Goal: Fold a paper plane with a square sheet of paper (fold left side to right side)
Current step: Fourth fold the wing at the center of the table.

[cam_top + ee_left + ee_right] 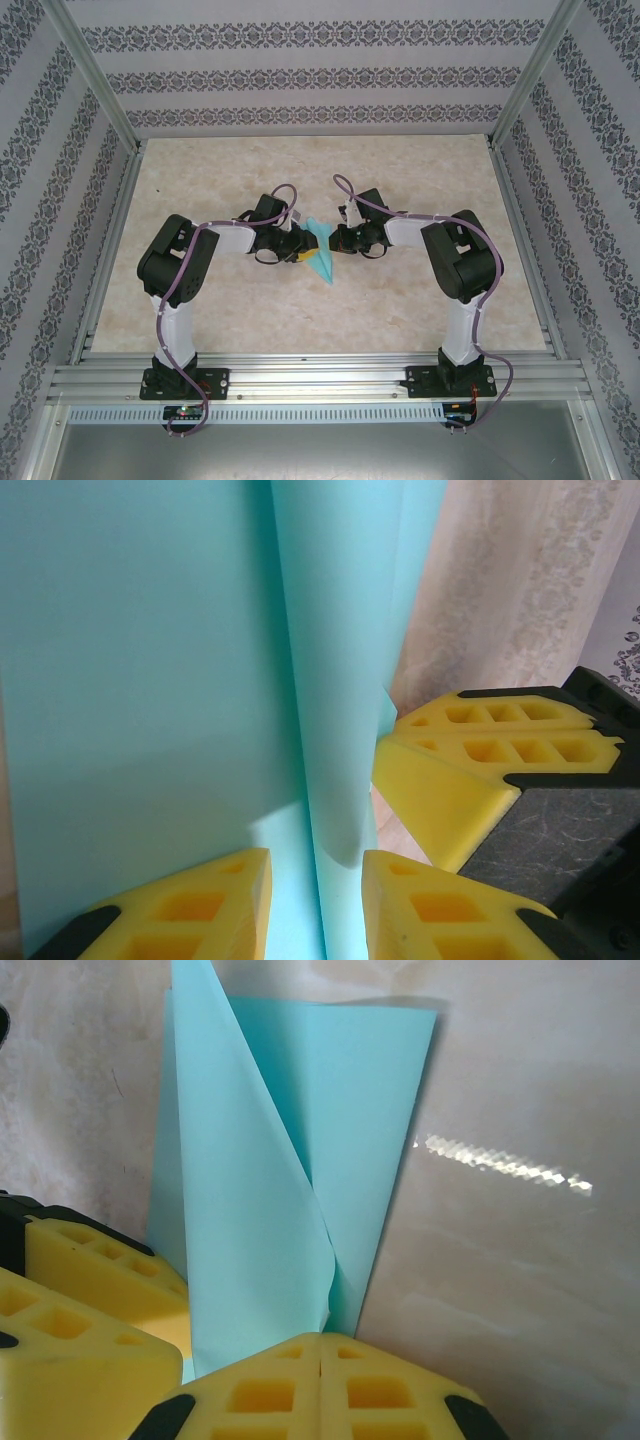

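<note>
Both my grippers meet at frame centre on the paper plane (322, 250), its long axis pointing down-frame. Left gripper (296, 247) straddles its folded layers from the left; right gripper (340, 240) is clamped tight on its edge.

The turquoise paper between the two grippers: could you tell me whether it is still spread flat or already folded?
Folded. The paper shows overlapping layers and a raised crease, and from above it is a narrow pointed shape, not a square.

The folded paper (322, 250) is plain light turquoise. The fingers (480, 755) are yellow with black backing. The tabletop (400, 310) is mottled beige, the walls (300, 75) grey-patterned.
</note>
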Controlling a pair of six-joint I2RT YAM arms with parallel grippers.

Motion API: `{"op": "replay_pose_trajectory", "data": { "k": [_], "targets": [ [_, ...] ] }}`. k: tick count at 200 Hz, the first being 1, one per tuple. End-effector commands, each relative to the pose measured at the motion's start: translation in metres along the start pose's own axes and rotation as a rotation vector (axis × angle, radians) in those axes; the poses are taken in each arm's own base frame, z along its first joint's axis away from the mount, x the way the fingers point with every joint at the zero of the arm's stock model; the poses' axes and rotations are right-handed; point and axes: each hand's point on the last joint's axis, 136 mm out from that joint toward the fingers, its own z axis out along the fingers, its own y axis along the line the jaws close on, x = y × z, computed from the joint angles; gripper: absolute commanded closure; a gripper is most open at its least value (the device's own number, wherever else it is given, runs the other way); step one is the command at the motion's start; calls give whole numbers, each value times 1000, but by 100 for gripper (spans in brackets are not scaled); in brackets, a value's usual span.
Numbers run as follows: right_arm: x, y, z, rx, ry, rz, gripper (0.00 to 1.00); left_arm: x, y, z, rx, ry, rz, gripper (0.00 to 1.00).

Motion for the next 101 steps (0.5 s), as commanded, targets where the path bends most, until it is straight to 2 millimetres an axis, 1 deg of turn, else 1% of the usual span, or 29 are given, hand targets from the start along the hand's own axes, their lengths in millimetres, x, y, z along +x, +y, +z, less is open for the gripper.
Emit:
{"op": "replay_pose_trajectory", "data": {
  "k": [1, 29, 49, 68, 101],
  "targets": [
    [-8, -7, -3, 28, -17, -16, 94, 8, 29, 12, -84, 16, -44, 69],
    [-1, -13, 1, 44, 7, -8, 94, 8, 28, 12, -82, 16, -43, 68],
    [6, -19, 3, 66, 29, 2, 94, 7, 22, 9, -68, 13, -36, 68],
    [14, -27, 6, 91, 56, 16, 94, 6, 10, 4, -48, 7, -19, 66],
    [23, -33, 10, 102, 84, 32, 94, 3, -17, -9, -5, -2, 21, 64]
  ]
}}
